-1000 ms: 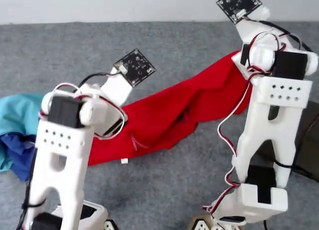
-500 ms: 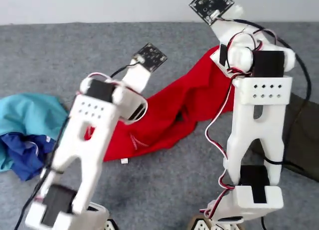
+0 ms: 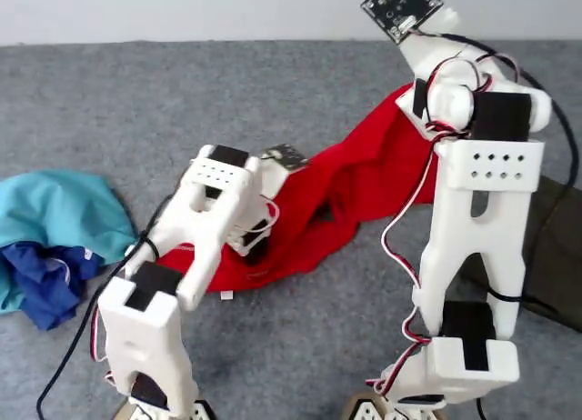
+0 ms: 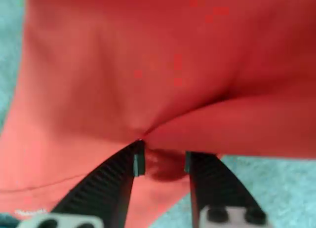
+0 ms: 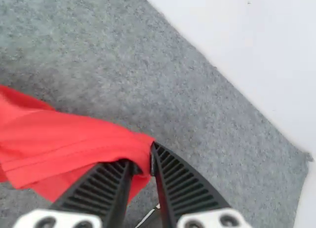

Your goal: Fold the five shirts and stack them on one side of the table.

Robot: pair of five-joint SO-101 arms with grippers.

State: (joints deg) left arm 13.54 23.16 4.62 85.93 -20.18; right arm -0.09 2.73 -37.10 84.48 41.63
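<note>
A red shirt point(image 3: 364, 179) lies stretched in a diagonal across the grey felt table point(image 3: 300, 84). My left gripper point(image 3: 242, 251) sits low on its middle part, and in the left wrist view it point(image 4: 161, 161) is part open around a bunched fold of the red shirt point(image 4: 148, 65). My right gripper point(image 3: 411, 85) holds the far upper corner lifted. In the right wrist view it point(image 5: 142, 166) pinches the hem corner of the red shirt point(image 5: 59, 144), near the table's back edge.
A teal shirt point(image 3: 55, 215) and a blue shirt point(image 3: 41, 279) lie crumpled together at the left edge. A dark shirt point(image 3: 556, 247) lies at the right behind the right arm. A pale wall point(image 5: 256, 45) borders the table's far side.
The left arm swung from the shirt's left end toward the middle and dropped low onto it. The right arm shifted left, then slightly back. The shirt's left end stayed where it was.
</note>
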